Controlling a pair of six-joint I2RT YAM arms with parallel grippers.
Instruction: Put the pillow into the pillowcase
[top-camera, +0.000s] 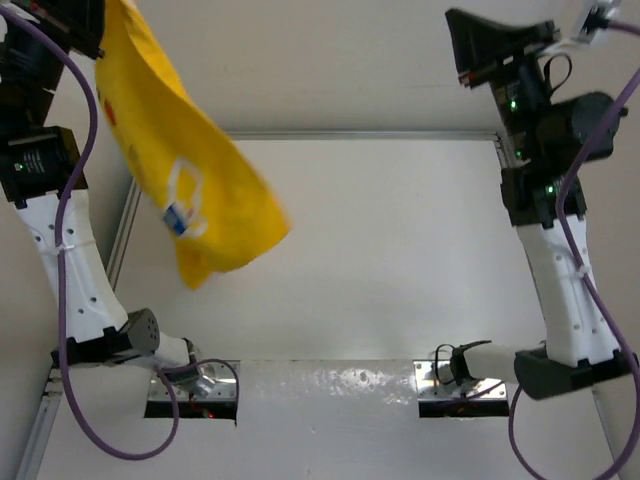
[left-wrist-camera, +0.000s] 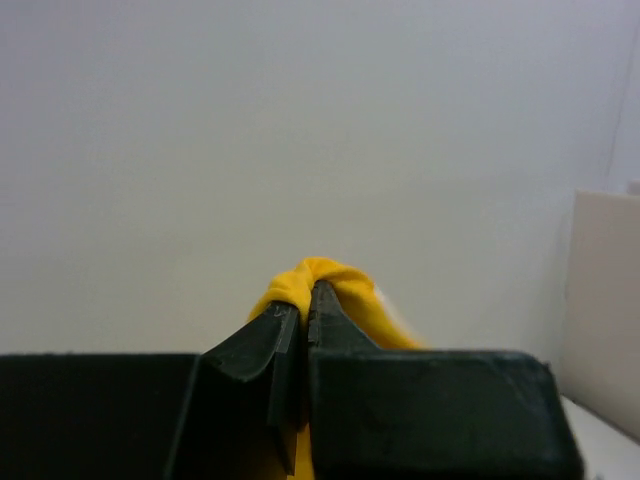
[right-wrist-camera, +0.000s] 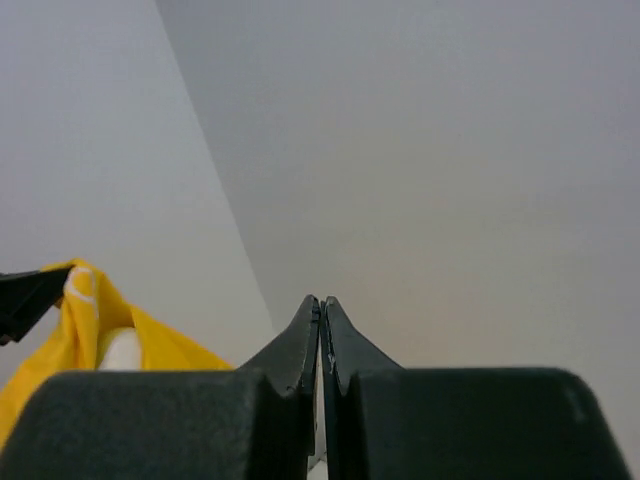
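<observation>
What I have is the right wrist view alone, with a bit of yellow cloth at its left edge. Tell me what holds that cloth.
Observer: The left gripper is shut on a bunched fold of the pillowcase.
Operator: Report how the cloth hangs.
Observer: In the top view it hangs from that gripper in the air, over the left side of the table, not lying flat.
Operator: Give me my own gripper's place.
Observer: In the top view the right gripper is held high at the far right, well apart from the pillowcase.
</observation>
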